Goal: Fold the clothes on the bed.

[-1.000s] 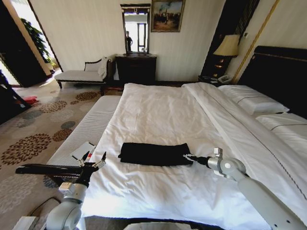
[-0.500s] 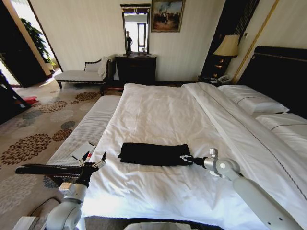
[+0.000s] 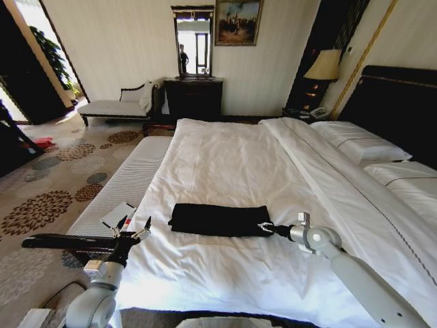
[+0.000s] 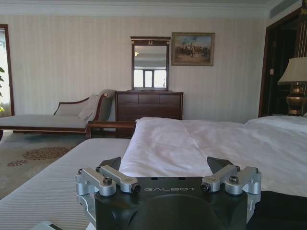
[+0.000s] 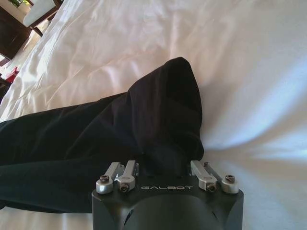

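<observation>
The bed (image 3: pixel 225 164) occupies most of the head view: white sheets, white pillows (image 3: pixel 358 140) at the far right, dark headboard (image 3: pixel 399 102) behind them. A narrow striped bench (image 3: pixel 119 188) runs along the bed's left side.

The black T-shirt (image 3: pixel 220 219) lies on the near half of the mattress, already reduced to a long, narrow band running left to right. In the right wrist view its right end (image 5: pixel 163 100) rises in a raised fold above the sheet.

The right gripper (image 3: pixel 265 227) sits at the right end of the band. The right wrist view shows the dark fabric entering between the jaws, which are still closing on that end.

The left gripper (image 3: pixel 133 225) hangs over the gap between bench and bed, well apart from the T-shirt, with jaws released and holding nothing.

Judged step: carry the right end across to the left end, halving the band.

1. Keep the jaws clenched through the whole travel; soft fabric slips easily.
2. Lift only enough to clear the lower layer, so the rest is not dragged.
3. Move parallel to the band's long axis to keep the edges aligned.
4. Lower the end flush with the left edge before releasing.
5. Avoid pinching the sheet beneath.
</observation>
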Available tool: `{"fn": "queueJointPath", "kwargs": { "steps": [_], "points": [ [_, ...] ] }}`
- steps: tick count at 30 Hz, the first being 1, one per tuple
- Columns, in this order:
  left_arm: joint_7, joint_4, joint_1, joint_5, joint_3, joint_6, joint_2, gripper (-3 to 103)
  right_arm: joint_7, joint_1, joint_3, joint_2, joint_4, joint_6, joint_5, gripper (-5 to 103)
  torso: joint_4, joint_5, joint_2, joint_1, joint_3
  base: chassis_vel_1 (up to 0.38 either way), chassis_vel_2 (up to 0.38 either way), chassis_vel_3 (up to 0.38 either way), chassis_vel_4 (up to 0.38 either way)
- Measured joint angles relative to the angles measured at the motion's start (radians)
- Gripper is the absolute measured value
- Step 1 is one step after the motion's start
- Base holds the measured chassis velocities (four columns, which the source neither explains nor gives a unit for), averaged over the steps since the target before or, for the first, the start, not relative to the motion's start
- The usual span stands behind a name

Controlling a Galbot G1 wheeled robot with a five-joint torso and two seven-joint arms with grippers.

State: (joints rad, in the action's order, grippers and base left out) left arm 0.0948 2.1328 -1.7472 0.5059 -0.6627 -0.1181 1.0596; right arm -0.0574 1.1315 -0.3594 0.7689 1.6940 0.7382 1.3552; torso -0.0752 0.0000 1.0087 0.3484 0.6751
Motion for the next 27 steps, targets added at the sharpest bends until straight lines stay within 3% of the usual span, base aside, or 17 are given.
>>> {"fn": "queueJointPath", "kwargs": {
  "steps": [3, 5, 9, 27],
  "points": [
    [0.0, 0.0, 0.0, 0.0, 0.0, 0.0, 0.0, 100, -0.004, 0.0, -0.005, 0.001, 0.008, -0.001, 0.002, 24, 0.0, 0.0, 0.0, 0.0, 0.0, 0.0, 0.0, 0.0, 0.0],
    [0.0, 0.0, 0.0, 0.0, 0.0, 0.0, 0.0, 100, -0.007, 0.002, -0.008, 0.001, 0.014, -0.001, 0.006, 24, 0.0, 0.0, 0.0, 0.0, 0.0, 0.0, 0.0, 0.0, 0.0],
    [0.0, 0.0, 0.0, 0.0, 0.0, 0.0, 0.0, 100, -0.019, 0.01, -0.016, 0.003, 0.031, -0.001, 0.014, 5, 0.0001, 0.0, 0.0, 0.0, 0.0, 0.0, 0.0, 0.0, 0.0],
    [0.0, 0.0, 0.0, 0.0, 0.0, 0.0, 0.0, 100, -0.063, 0.041, -0.059, 0.008, 0.095, -0.002, 0.027, 4, 0.0, 0.0, 0.0, 0.0, 0.0, 0.0, 0.0, 0.0, 0.0]
  ]
}}
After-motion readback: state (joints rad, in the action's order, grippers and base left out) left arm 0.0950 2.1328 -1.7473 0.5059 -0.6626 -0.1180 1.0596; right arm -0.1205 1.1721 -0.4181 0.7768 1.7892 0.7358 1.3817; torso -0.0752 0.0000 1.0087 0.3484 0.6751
